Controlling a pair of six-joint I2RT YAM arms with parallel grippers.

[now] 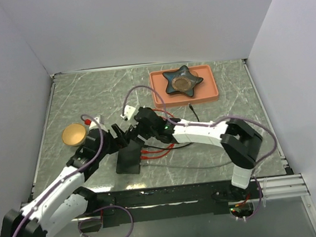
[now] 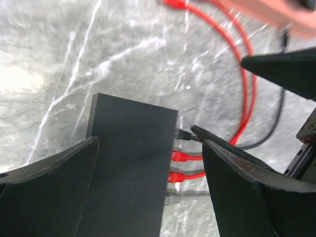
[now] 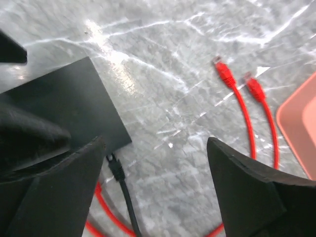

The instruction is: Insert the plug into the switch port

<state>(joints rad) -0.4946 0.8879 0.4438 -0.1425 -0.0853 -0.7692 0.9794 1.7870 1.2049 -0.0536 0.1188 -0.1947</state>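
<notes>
Jaws: left jaws and right jaws both spread wide, holding nothing.
Switch (image 1: pixel 129 157): flat on the counter (image 1: pixel 89 97), close to its near edge, left of middle.
Black plug (image 3: pixel 116 168): apparently seated in the switch, beside 2 red plugs (image 2: pixel 178 157).
Advice: withdraw straight up, without nudging the plug.

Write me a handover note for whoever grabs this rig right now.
Left gripper: open, jaws wide, fingers in the air above the switch.
Right gripper: open, empty, beside the switch's port edge.
Black plug: at the port edge, looks inserted, next to two red plugs already in.
Done: plug appears to be in a port.
Left: confirm it is fully seated, then back both arms away.
</notes>
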